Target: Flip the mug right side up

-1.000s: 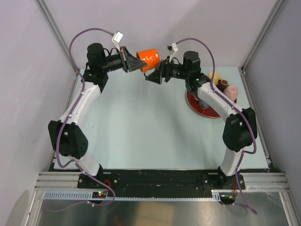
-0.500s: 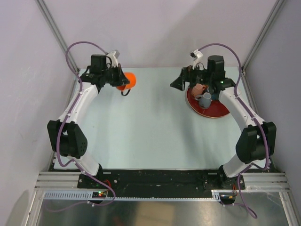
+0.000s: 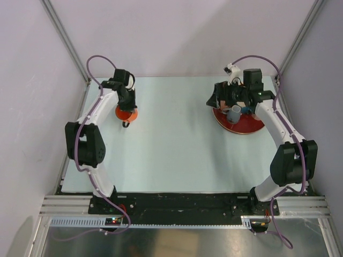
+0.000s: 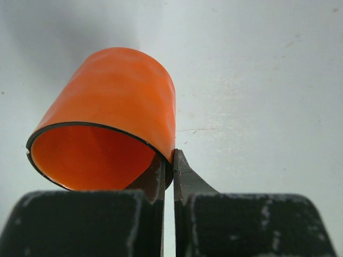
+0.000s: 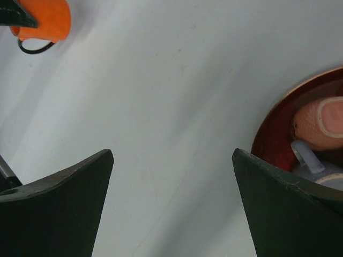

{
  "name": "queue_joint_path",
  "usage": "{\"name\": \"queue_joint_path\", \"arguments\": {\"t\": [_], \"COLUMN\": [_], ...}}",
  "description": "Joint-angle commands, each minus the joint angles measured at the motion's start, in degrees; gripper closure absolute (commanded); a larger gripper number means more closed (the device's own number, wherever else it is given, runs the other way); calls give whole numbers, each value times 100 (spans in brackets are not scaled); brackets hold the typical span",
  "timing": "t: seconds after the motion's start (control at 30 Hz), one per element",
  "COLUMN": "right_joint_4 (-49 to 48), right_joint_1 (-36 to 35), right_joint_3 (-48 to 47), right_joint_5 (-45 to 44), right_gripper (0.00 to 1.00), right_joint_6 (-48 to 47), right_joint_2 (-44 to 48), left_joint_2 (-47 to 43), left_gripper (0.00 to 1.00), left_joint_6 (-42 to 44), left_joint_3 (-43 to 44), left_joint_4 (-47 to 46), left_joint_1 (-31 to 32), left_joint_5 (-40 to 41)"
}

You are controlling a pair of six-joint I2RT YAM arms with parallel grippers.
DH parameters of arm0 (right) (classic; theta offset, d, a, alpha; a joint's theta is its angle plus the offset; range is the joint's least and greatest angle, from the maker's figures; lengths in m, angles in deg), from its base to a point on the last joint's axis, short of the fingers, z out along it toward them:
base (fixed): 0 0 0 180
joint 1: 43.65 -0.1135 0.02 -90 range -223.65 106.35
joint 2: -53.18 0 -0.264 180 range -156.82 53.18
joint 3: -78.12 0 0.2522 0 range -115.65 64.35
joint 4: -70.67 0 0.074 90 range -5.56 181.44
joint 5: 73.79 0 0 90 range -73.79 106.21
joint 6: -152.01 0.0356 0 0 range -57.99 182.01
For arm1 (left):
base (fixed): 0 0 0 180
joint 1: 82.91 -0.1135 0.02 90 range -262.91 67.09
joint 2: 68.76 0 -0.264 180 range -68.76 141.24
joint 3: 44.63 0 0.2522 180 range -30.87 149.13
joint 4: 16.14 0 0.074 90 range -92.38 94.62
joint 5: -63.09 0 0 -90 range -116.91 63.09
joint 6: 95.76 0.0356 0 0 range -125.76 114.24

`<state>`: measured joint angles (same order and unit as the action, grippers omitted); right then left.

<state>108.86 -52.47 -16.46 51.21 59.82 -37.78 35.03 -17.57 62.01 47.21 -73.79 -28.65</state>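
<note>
The orange mug is at the far left of the table, low over the surface. Its mouth faces up toward the left wrist camera and its black handle points toward the near side. My left gripper is shut on the mug, pinching its rim with one finger inside and one outside. I cannot tell whether the mug's base touches the table. My right gripper stands open with nothing between its fingers, hovering at the left edge of the red plate, far from the mug.
On the red plate are a grey mug standing upright and a pink cup lying beside it. Purple walls close in the table at the back and on both sides.
The left arm carried the mug from the back centre to the far left and down, turning its mouth upward. The right gripper let go, opened wide and drew back over the plate.
</note>
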Motion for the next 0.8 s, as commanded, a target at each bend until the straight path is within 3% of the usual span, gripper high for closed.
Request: {"name": "queue_joint_path", "arguments": {"t": [0.0, 0.4, 0.67, 0.77], "right_joint_4": [211, 425, 296, 184], "right_joint_1": [-28, 127, 151, 220], "right_joint_3": [76, 563, 794, 784], "right_joint_5": [-486, -982, -2794, -3206], "right_gripper": [1, 1, 10, 11], "right_joint_6": [-374, -467, 86, 401], "right_joint_2": [218, 321, 125, -39], "left_joint_2": [253, 1193, 1638, 1710], "left_gripper": [100, 100, 99, 88], "left_joint_6": [-163, -318, -295, -276], "left_joint_3": [593, 1158, 1495, 1570], "left_joint_4": [-32, -19, -49, -60], "left_joint_1": [-32, -110, -141, -142], "left_joint_5": [535, 240, 219, 218]}}
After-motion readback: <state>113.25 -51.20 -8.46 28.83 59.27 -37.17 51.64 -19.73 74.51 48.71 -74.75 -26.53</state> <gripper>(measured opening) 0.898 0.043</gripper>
